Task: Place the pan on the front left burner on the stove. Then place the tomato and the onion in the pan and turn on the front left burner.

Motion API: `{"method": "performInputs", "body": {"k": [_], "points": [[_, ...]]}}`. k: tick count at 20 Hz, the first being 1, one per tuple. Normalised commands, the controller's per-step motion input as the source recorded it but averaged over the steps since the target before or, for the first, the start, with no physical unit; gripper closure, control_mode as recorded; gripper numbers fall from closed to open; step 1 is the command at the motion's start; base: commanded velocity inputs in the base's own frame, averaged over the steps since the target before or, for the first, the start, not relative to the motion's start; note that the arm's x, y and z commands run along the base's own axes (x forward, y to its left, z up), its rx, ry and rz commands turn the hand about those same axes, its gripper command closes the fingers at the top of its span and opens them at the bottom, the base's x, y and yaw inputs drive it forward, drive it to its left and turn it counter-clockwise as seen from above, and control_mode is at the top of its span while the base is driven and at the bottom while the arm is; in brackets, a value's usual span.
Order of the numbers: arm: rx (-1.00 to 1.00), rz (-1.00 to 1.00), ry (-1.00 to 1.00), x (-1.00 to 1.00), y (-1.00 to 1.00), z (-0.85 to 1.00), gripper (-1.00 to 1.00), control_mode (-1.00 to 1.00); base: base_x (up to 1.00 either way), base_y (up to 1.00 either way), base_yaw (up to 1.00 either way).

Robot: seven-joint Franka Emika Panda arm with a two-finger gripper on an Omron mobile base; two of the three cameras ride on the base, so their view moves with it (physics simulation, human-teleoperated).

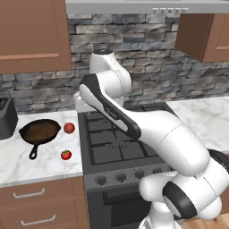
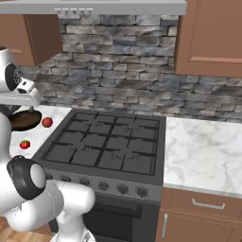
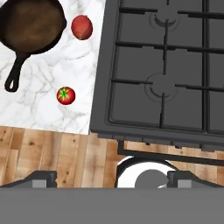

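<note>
Pan (image 3: 31,25): rests on the white marble counter (image 3: 52,109) left of the stove (image 3: 166,70), handle pointing toward the counter's front edge. Not yet on any burner.
Pan handling: judged heavy and rigid, being cast iron; weight sits in the bowl, so a hold far out on the thin handle (image 3: 16,74) would let it tip. Take hold of the handle close to the bowl, or across the rim.
Onion (image 3: 82,27): on the counter just beside the pan's rim, between pan and stove edge; apart from the pan.
Tomato (image 3: 65,95): on the counter nearer the front edge, well apart from the onion, green cap up.
Vegetable handling: both round and smooth, likely to roll. The tomato is judged soft; close gently across its widest part.
Front left burner (image 3: 162,85): bare grate, nothing on it.
Gripper (image 3: 112,177): the fingers stand spread to their widest, one tip at each lower side of the hand view. Nothing between them, nothing touched.
Gripper position: high above the stove's front edge and floor, looking down.
Stage: judged first step, pan pickup pending.
</note>
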Motion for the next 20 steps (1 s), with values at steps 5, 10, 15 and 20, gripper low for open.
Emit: {"method": "performInputs", "body": {"k": [5, 10, 15, 20], "points": [[0.04, 0.00, 0.04, -0.13, 0.26, -0.18, -1.00, -1.00, 0.00, 0.00, 0.00], [0.03, 0.00, 0.06, -0.03, 0.32, -0.16, -1.00, -1.00, 0.00, 0.00, 0.00], [0.02, 0.00, 0.03, 0.00, 0.30, -0.10, -1.00, -1.00, 0.00, 0.00, 0.00], [0.00, 0.00, 0.01, 0.00, 0.34, -0.10, -1.00, -1.00, 0.00, 0.00, 0.00]]}}
